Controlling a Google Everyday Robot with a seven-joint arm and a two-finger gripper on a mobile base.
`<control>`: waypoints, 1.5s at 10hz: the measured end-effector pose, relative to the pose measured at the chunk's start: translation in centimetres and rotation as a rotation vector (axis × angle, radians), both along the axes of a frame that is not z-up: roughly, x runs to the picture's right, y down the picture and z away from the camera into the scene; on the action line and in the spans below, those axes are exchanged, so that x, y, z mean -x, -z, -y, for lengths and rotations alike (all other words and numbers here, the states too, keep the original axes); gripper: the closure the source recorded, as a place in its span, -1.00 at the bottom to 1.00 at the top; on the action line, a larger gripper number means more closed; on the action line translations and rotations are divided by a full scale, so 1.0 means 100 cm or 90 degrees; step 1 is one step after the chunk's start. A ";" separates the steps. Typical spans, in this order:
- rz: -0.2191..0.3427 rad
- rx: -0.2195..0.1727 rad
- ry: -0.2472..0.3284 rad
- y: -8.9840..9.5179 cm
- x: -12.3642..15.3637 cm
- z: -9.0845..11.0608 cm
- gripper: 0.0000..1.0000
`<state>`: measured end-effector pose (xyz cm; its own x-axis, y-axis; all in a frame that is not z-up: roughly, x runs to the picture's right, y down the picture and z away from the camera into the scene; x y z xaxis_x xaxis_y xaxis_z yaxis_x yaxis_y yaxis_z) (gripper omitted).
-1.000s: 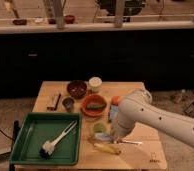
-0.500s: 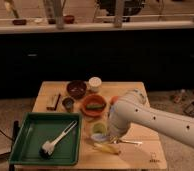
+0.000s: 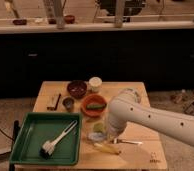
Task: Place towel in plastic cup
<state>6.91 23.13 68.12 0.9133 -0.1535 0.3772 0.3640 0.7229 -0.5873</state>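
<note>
A light wooden table (image 3: 135, 92) stood on a speckled floor, before a long dark counter (image 3: 90, 47) with a pale ledge carrying a few bowls. On the table: green tray (image 3: 32, 131) holding a brush (image 3: 57, 141), dark bowl (image 3: 77, 89), white cup (image 3: 95, 83), small grey cup (image 3: 68, 103), orange bowl (image 3: 93, 105), a yellow item (image 3: 107, 148) near the front edge. The white arm (image 3: 155, 119) reached in from the right; the gripper (image 3: 109, 136) sat low over the table centre, its grip state could not be told. A pale green object (image 3: 98, 128), possibly the plastic cup, lay just beside it; the towel could not be identified. No legible writing.
</note>
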 end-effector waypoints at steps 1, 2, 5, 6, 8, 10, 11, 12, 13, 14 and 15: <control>0.002 -0.003 0.000 -0.001 0.000 0.000 0.99; 0.018 -0.016 0.008 -0.002 0.003 0.002 0.99; 0.062 -0.042 0.025 -0.004 0.014 0.008 0.99; 0.074 -0.047 0.026 -0.005 0.018 0.010 0.99; 0.091 -0.053 0.031 -0.006 0.026 0.014 0.99; 0.109 -0.056 0.040 -0.010 0.037 0.019 0.99; 0.117 -0.057 0.045 -0.014 0.041 0.022 0.99; 0.119 -0.055 0.048 -0.017 0.044 0.024 0.99; 0.120 -0.054 0.051 -0.022 0.047 0.024 0.99; 0.121 -0.052 0.053 -0.027 0.049 0.025 0.99; 0.119 -0.049 0.055 -0.031 0.049 0.025 0.99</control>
<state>2.01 20.63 71.25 0.8105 -0.2633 0.5232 0.5242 0.7245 -0.4476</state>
